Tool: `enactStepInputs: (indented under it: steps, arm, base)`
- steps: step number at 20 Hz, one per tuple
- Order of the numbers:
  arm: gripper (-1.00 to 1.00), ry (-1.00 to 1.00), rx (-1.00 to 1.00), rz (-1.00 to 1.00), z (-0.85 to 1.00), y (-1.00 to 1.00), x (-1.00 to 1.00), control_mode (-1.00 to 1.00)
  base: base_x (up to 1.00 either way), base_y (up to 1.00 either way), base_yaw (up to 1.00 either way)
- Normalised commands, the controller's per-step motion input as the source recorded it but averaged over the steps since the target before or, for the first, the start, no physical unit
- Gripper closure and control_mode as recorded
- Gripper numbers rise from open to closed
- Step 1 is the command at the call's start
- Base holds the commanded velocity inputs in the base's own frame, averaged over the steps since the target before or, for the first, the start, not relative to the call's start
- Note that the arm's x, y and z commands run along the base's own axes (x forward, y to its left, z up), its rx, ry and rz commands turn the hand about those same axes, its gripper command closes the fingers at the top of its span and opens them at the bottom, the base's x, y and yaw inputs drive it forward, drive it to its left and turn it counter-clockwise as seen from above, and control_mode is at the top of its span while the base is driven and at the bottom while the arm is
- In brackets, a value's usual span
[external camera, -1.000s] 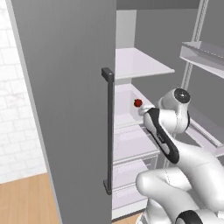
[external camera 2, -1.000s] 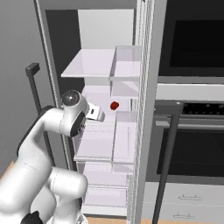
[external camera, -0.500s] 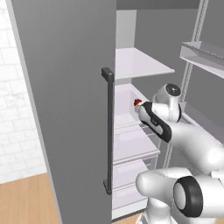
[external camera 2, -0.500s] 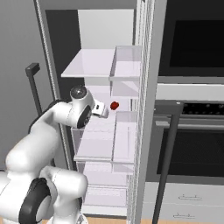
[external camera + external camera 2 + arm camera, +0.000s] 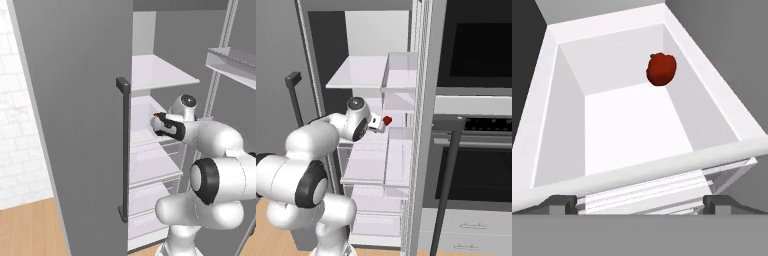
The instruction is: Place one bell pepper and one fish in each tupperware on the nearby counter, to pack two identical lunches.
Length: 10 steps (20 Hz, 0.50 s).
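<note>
The tool [image 5: 640, 202] hangs wide apart and empty at the front rim of a white fridge bin [image 5: 567, 115]. A red bell pepper [image 5: 661, 69] sits near the bin's far right corner, well apart from the fingertips [image 5: 562, 203].

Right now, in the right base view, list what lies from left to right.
Dark vertical fridge door handle → white robot arm's round wrist joint → small glossy red bell pepper → long dark fridge handle bar.
</note>
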Motion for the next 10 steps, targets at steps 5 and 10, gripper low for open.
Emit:
enactStepInputs:
  steps: [5,10]
  arm:
    - [-1.00,0.00,0.00,0.00,-0.26,-0.09,0.53,-1.00]
    - [-1.00,0.00,0.00,0.00,-0.15,-0.14,0.54,-1.00]
  base:
    - [0.00,0.00,0.00]
    - [0.00,0.00,0.00]
